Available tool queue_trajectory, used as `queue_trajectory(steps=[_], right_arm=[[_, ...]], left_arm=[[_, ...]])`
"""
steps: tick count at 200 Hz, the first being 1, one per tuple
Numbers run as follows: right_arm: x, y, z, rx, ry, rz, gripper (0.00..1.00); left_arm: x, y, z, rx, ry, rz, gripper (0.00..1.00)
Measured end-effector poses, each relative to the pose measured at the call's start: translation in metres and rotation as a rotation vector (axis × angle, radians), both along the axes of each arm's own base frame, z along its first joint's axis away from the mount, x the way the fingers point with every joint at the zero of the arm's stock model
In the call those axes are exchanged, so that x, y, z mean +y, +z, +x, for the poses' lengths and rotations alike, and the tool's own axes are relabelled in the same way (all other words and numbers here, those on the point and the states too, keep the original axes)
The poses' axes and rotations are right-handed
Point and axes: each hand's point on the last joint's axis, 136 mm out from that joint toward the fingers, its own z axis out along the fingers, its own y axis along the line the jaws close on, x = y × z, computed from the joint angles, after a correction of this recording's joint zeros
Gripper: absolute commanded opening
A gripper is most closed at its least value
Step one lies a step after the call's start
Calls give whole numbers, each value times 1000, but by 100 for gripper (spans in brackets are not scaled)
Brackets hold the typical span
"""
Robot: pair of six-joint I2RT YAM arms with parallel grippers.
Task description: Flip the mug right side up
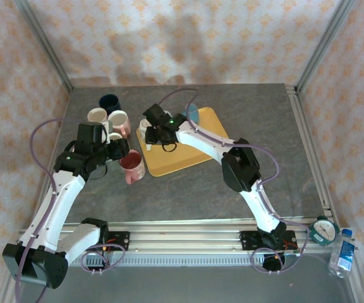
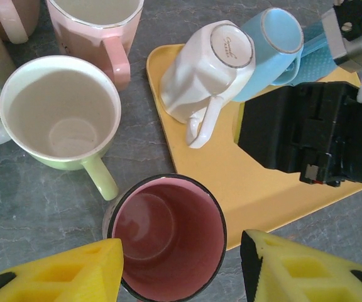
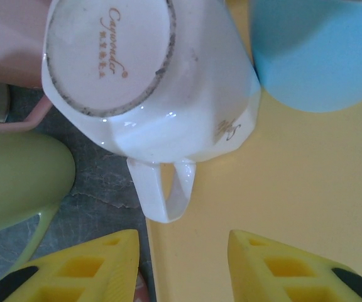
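A white mug (image 1: pixel 145 130) stands upside down on the left corner of the yellow tray (image 1: pixel 194 154), its base (image 3: pixel 109 53) up and its handle (image 3: pixel 164 189) pointing toward my right gripper (image 3: pixel 183 261). That gripper is open just short of the handle, touching nothing. A light blue mug (image 2: pixel 275 41) leans upside down against the white one (image 2: pixel 206 66). My left gripper (image 2: pixel 181 255) is open, its fingers in the air above an upright dark pink mug (image 2: pixel 168 233) on the table beside the tray; the right finger stands clear of the rim.
Upright mugs cluster left of the tray: a green one (image 2: pixel 58 113), a pale pink one (image 2: pixel 99 28), a cream one (image 1: pixel 97 115) and a dark blue one (image 1: pixel 109 101). A clock (image 1: pixel 324 230) and a bottle (image 1: pixel 343 252) sit at the near right rail.
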Motion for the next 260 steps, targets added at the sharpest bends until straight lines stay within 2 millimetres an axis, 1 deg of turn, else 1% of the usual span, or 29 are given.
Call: queue_trajectory(steps=[32,72,93,105,118,126,139,153,160,163,167,170,191,201,208,218,229,241,260], right_arm=[[7,-3,-1,10,0,3,41],[8,-6,-4,7,6,-8,39],[-3,-12,-12,15,38,-42,39],[-16,-15,-22,26,78,-64,40],[-31,-10,-29,33,121,-58,42],[-46,-5,-32,39,140,-47,43],[-73,8,-28,39,151,-16,44],[-110,25,-12,23,135,18,44],[-131,33,0,7,117,31,44],[-143,36,7,-2,109,33,44],[-153,39,12,-8,98,38,43],[-166,41,19,-16,88,40,43],[-231,44,52,-38,15,45,42],[-259,42,60,-35,-13,36,42],[-275,40,64,-33,-25,31,42],[-293,36,69,-19,-33,19,41],[-307,31,77,-5,-27,4,39],[-317,26,88,3,-20,-7,38],[-329,11,104,29,5,-23,38]], left_arm=[[0,0,0,2,-4,0,53],[-1,0,-1,3,-13,-10,53],[-5,-3,-3,13,-29,-26,53],[-8,-6,-4,20,-42,-39,53],[-13,-8,-5,27,-61,-61,53],[-16,-10,-4,31,-72,-74,53],[-21,-13,-3,35,-85,-103,53],[-26,-17,-1,33,-87,-138,52],[-28,-18,0,31,-87,-156,52],[-29,-19,1,31,-85,-166,52],[-31,-19,1,28,-86,-178,52],[-31,-20,2,29,-85,-187,52],[-36,-21,5,21,-75,-235,52],[-37,-20,8,8,-68,-252,52],[-39,-20,10,1,-65,-262,52],[-41,-20,12,-5,-59,-278,52],[-45,-19,15,-11,-63,-291,52],[-50,-17,18,-16,-65,-306,52],[-59,-16,22,-23,-72,-330,52]])
